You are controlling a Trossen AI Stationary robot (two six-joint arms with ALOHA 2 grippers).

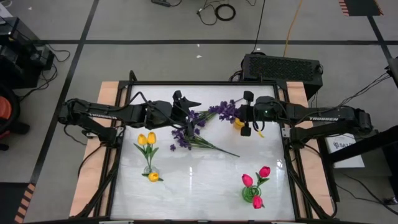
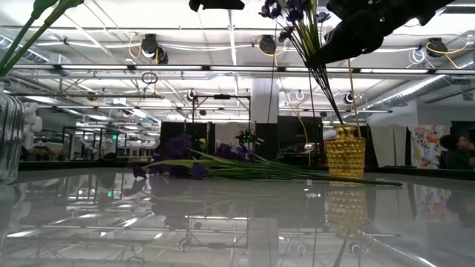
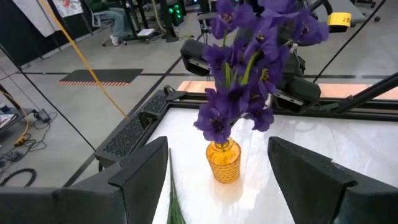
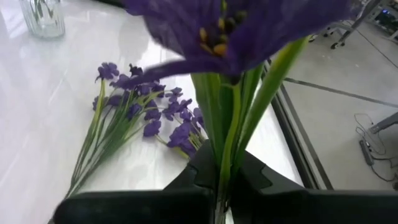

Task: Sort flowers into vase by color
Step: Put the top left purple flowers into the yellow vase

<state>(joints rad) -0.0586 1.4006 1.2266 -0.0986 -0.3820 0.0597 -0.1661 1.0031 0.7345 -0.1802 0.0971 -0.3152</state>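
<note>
A purple sprig stands in the small yellow vase near the table's far right, with my right gripper shut on its stems. To its left my left gripper hovers open above the table, facing the vase and touching nothing. More purple sprigs lie flat on the table's middle. Yellow tulips stand in a clear vase at the near left. Pink-red tulips stand in a green vase at the near right. My right gripper pinches the purple sprig's green stems between its two fingers, just below the blossoms. It comes from the table's right side, slanting down, across the stems. The stems run down from the fingers into the yellow vase's mouth, and the sprig leans a little.
The loose purple sprigs lie with their stems pointing toward the yellow vase. A black box sits behind the table's far right corner. Bare white tabletop lies between the two near vases.
</note>
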